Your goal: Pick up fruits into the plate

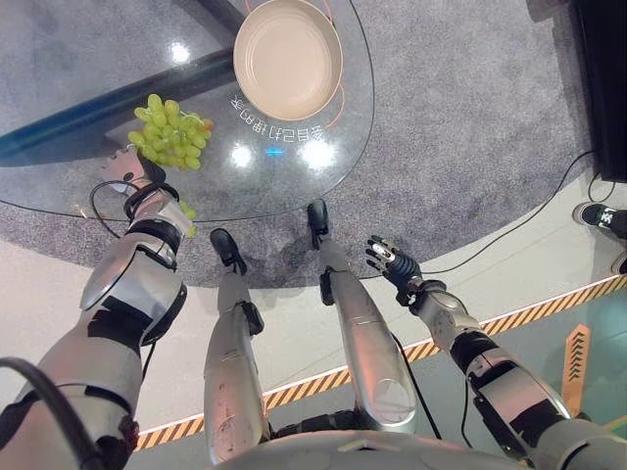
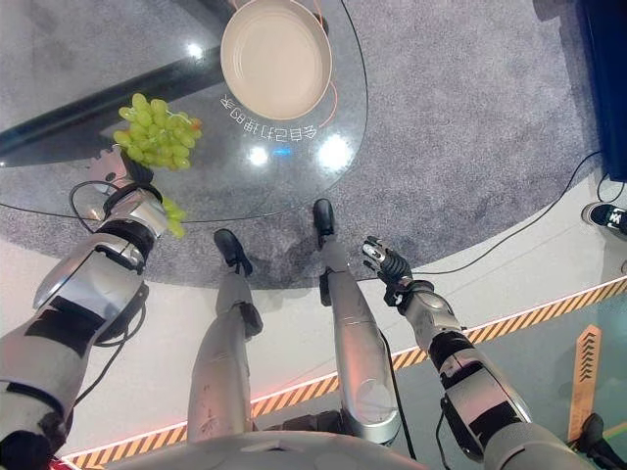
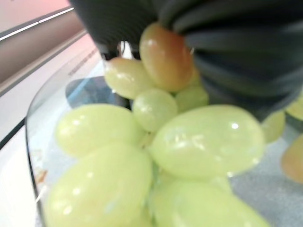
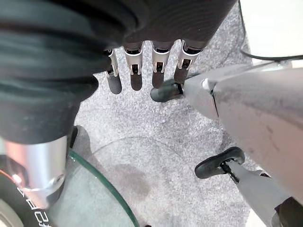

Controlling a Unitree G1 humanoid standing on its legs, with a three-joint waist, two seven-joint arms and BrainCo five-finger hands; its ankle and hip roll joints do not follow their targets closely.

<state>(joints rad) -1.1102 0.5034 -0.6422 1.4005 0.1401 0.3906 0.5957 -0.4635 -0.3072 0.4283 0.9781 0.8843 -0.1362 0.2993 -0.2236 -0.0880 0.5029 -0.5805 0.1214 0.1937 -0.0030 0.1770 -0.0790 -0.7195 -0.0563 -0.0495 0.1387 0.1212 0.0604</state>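
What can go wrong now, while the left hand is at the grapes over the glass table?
1. The left hand holds the grapes near the glass table's edge, so a loose grip might let them fall.
2. The plate is farther along the table; loose grapes may drop on the way.
3. The right hand hangs low and cannot help.

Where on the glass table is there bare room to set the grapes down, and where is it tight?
The plate is empty, so its whole bowl is free. Bare glass also lies between the plate and the table's near edge. It is crowded at the near left, where the left hand meets the grapes. The right hand hangs off the table, open.
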